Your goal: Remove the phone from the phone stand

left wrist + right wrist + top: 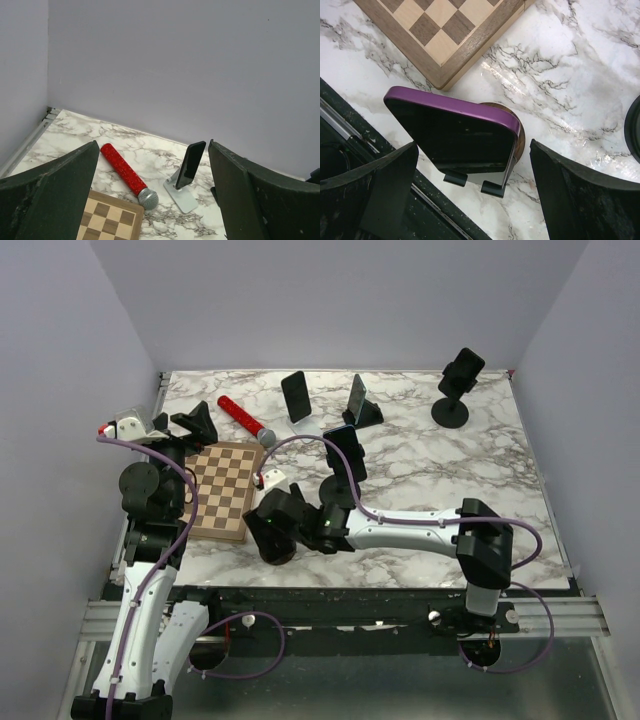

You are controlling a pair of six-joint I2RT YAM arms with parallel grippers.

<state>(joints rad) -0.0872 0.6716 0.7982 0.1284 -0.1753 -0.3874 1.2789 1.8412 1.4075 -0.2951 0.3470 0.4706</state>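
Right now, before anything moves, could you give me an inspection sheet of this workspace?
Surface: marble table, nothing spilled.
Job's things: purple-cased phone seated in its stand, close to the table's near edge.
Clutter: chessboard, red microphone, four more phones on stands.
Grippers: left gripper open and empty; right gripper open around the purple-cased phone, not closed on it.
Cables: purple cables run along both arms.
Surroundings: plain pale walls on three sides.

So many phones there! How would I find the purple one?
Start at the wooden chessboard on the marble table and find its corner nearest the arms' edge. Just past that corner a phone leans on a round-based stand; its purple case sets it apart from the darker phones farther back.
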